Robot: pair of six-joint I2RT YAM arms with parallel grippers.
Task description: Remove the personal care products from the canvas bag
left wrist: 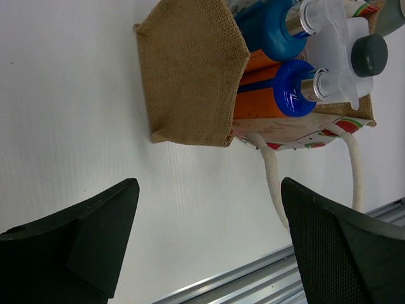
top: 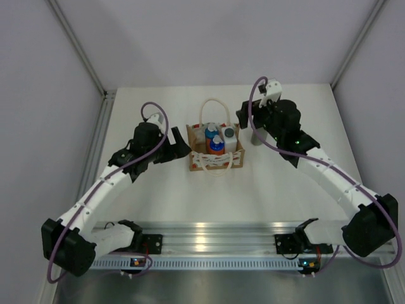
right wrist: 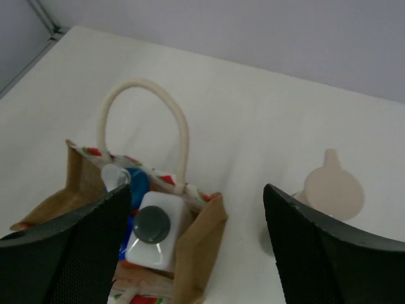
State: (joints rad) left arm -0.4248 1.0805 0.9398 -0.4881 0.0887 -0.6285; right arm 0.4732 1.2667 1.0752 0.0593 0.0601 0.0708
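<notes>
The canvas bag (top: 193, 162) stands mid-table with three bottles in it: the orange bottle with blue cap (top: 216, 146), the short blue-and-orange bottle (top: 210, 132) and the white squarish bottle with dark cap (top: 229, 137). The tall grey-green bottle (top: 257, 137) stands on the table right of the bag; its beige pump top (right wrist: 333, 190) shows in the right wrist view. My left gripper (top: 180, 144) is open and empty beside the bag's left wall (left wrist: 190, 69). My right gripper (top: 252, 119) is open and empty above the gap between the bag (right wrist: 197, 244) and the grey-green bottle.
An aluminium rail (top: 209, 234) runs along the table's near edge. Grey walls enclose the table on the left, back and right. The bag's rope handles (top: 215, 107) loop to the back and front (left wrist: 273, 183).
</notes>
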